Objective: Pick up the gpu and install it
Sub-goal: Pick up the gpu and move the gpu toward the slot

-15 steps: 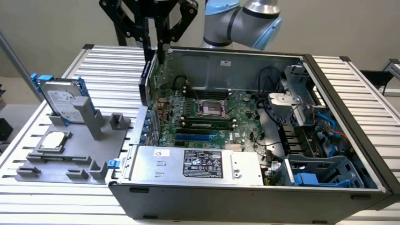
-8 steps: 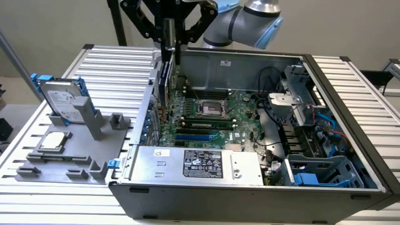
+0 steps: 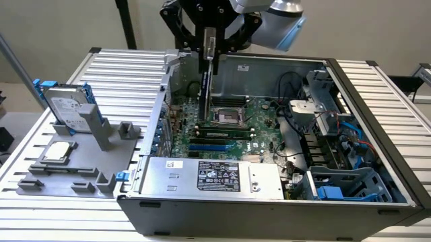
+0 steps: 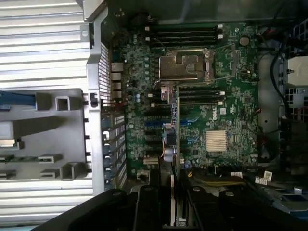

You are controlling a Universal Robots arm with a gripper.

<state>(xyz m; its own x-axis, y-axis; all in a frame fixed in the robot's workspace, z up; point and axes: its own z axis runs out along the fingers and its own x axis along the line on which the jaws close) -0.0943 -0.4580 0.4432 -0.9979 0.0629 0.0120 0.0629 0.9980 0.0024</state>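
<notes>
On the exterior view's left, you see a grey fixture (image 3: 67, 176) on the slatted table (image 3: 121, 65). A hard drive (image 3: 67, 108) stands upright in it and a CPU (image 3: 57, 151) lies flat in front of that.

Just right of the fixture sits the open case (image 3: 269, 212), with the power supply (image 3: 215, 176) along its near side. Above the case, the gripper (image 3: 210, 45) is pinching the gpu (image 3: 206, 85) by its top end. The card hangs upright and edge-on over the motherboard (image 3: 232, 146), just beside the socket (image 3: 225, 116). You cannot tell whether its lower edge touches the board.

In the wrist view, the gripper (image 4: 174, 211) clamps the gpu (image 4: 176, 120) from both faces, and the card runs out towards the socket (image 4: 185, 67).

Further right in the exterior view, a drive cage (image 3: 343, 184) fills the case's corner.
</notes>
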